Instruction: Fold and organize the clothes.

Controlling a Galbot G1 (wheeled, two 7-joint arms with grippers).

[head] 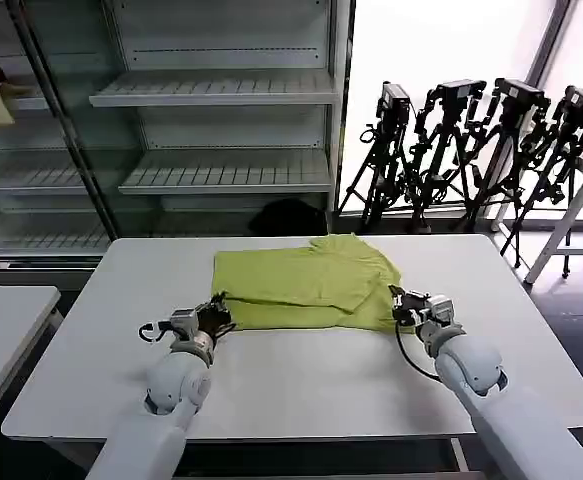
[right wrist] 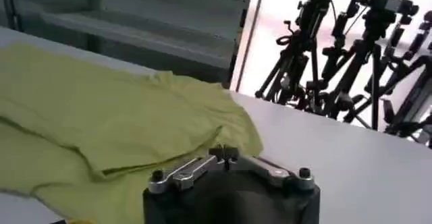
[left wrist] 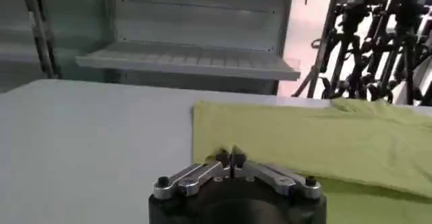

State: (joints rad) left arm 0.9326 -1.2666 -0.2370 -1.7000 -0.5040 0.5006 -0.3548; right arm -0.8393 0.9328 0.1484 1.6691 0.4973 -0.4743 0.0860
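Reaching forward over the white table (head: 301,390), both of our arms lie low and nearly level, forearms angled inward so the two grippers meet the near edge of the lime yellow-green T-shirt (head: 306,283) at its two near corners.

Our left gripper (head: 214,316) sits at the shirt's near left corner. In the left wrist view the left gripper (left wrist: 229,156) has its fingers drawn together, tips touching, with the corner of the fabric pinched between them; the shirt spreads away ahead of it and toward the other arm.

Our right gripper (head: 398,304) sits at the near right corner. In the right wrist view the right gripper (right wrist: 223,154) also has its fingers brought together, and the hem of the T-shirt (right wrist: 115,121) appears caught at the tips, the cloth lying beyond it and toward the left arm.

The shirt lies flat on the table between and just past both grippers, partly folded: an upper layer is doubled over a lower one, whose edge shows along the near side. A rumpled sleeve or collar area bunches at the far right, ahead of the right gripper.

Beyond the table stand grey shelves (head: 221,100) and a row of black tripods (head: 471,140).
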